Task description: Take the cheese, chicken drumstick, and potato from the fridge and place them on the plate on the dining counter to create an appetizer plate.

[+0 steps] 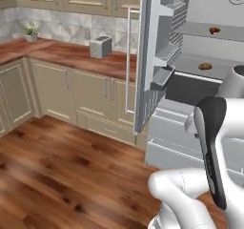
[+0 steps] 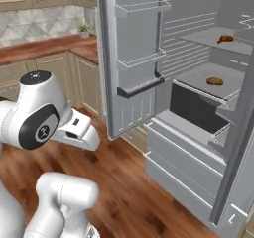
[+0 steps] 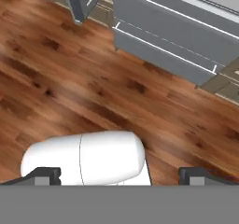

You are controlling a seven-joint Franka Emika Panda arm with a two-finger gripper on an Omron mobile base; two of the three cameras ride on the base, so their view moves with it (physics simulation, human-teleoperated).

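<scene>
The fridge (image 2: 198,108) stands open; the tool (image 3: 120,174), wide and empty, must reach the potato (image 2: 215,81) at two o'clock.

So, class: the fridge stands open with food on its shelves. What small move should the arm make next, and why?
Probably lift the gripper from facing the floor and swing it toward the open fridge. Its jaws stand wide and empty, while the chicken drumstick sits on an upper shelf and the potato on the shelf below.
</scene>
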